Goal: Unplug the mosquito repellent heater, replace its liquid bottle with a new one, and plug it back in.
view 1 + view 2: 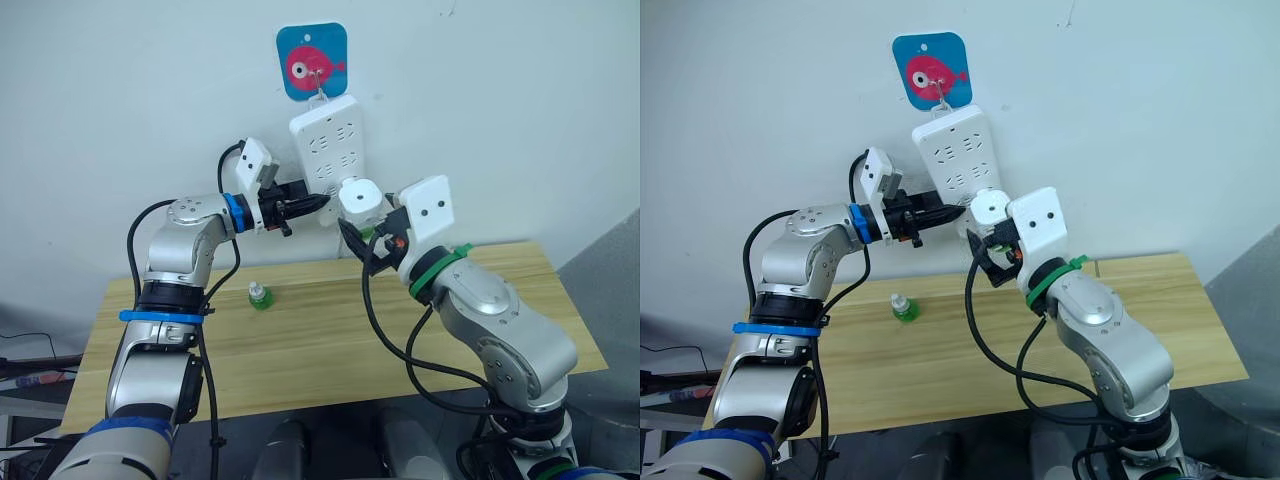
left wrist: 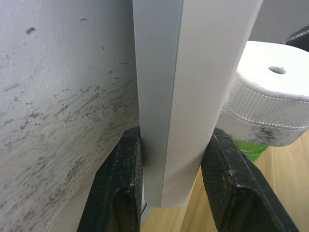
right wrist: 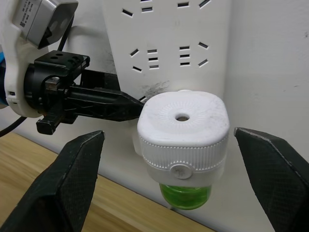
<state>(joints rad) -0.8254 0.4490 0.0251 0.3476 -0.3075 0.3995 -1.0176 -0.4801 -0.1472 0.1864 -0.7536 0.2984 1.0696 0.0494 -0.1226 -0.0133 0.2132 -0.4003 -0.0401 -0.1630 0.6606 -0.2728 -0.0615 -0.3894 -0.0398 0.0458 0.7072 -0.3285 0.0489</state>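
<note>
Black, finely textured fingers (image 3: 77, 174) of my right gripper (image 3: 176, 179) stand spread wide, one on each side of the mosquito repellent heater (image 3: 182, 130) and well clear of its flanks, touching nothing. That heater is a white, rounded-square plastic block with a pinholed domed face, a small centre vent and a ribbed collar; under it hangs a bottle of green liquid (image 3: 186, 195), translucent and glossy. It sits at the lower end of the power strip (image 1: 327, 140), apparently plugged in, though its prongs are hidden from me.

Just beyond, my left gripper (image 2: 171, 169) is closed on the strip's lower edge, one black finger on each side of the smooth, hard white casing, bracing it beside the rough, scuffed wall (image 2: 58, 111).

I judge the step in hand to be either the first unplugging or the final plugging in; I cannot tell whether the bottle beneath it is old or new. If I am unplugging, the next move calls for closing my right fingers squarely on the ribbed sides, then pulling straight out along the prongs while the left hand holds the hanging strip steady.

Below lies the pale wooden table (image 1: 480, 330), with a small green bottle (image 1: 260, 296) standing on it. Farthest, the strip hangs tilted from a blue hook plaque with a pink fish (image 1: 312, 62).
</note>
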